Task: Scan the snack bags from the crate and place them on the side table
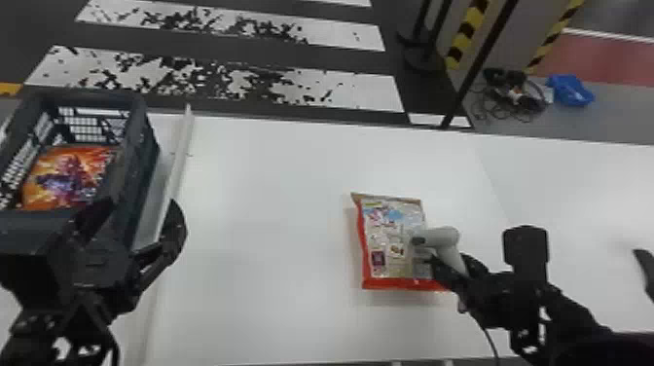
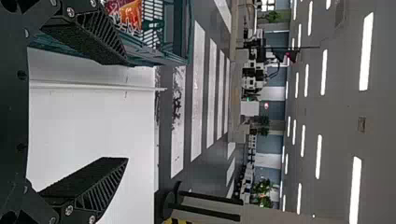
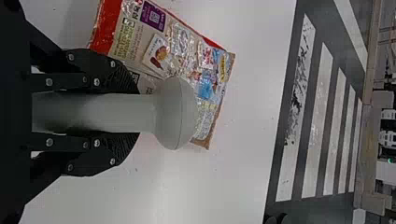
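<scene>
In the head view my right gripper is shut on the grey scanner, whose head is over the right part of a snack bag lying back side up on the white table. The right wrist view has the scanner held by its handle in my right gripper, with the bag beyond it. My left gripper stands open and holds nothing, beside the crate; an orange bag lies inside the crate. In the left wrist view my left gripper's fingers are wide apart.
A raised white rail runs along the table between the crate and the bag. A second white surface adjoins at the right. Dark stand posts and cables are on the floor beyond.
</scene>
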Controlling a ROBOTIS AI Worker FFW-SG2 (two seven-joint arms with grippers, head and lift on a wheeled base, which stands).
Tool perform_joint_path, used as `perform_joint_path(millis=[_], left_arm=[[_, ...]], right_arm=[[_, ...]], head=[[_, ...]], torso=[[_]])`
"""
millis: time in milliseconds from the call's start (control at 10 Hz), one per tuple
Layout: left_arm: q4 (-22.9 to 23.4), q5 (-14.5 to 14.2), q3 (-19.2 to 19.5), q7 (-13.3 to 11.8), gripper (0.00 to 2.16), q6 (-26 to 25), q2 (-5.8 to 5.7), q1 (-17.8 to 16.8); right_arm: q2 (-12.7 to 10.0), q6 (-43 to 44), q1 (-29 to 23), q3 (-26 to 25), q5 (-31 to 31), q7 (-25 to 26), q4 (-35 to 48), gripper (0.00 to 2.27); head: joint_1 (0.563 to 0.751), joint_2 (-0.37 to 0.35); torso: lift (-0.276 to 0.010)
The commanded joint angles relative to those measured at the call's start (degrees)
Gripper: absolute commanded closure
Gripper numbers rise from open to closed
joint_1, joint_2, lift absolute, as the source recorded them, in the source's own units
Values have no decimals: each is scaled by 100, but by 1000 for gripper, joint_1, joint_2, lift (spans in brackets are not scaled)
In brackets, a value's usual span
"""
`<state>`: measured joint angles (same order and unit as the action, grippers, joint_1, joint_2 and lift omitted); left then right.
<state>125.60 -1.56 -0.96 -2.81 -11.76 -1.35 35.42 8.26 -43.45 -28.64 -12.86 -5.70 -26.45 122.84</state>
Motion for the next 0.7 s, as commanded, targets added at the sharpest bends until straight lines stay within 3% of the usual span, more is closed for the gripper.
perform_joint_path(millis=[0,300,600], left_arm=[[-9,-20,-1,0,151,2,-5,-9],[-18,-20,-1,0,151,2,-5,0],[-62,-64,-9,17,151,2,-23,-26]], right_arm=[[9,-46,78,3,-27,0,-76,2243],[9,-46,95,3,-27,0,-129,2243],[0,59,165,-340,87,61,-191,2243]], head=[[695,-154],[695,-158],[695,-172]], torso=[[-94],[-94],[-94]])
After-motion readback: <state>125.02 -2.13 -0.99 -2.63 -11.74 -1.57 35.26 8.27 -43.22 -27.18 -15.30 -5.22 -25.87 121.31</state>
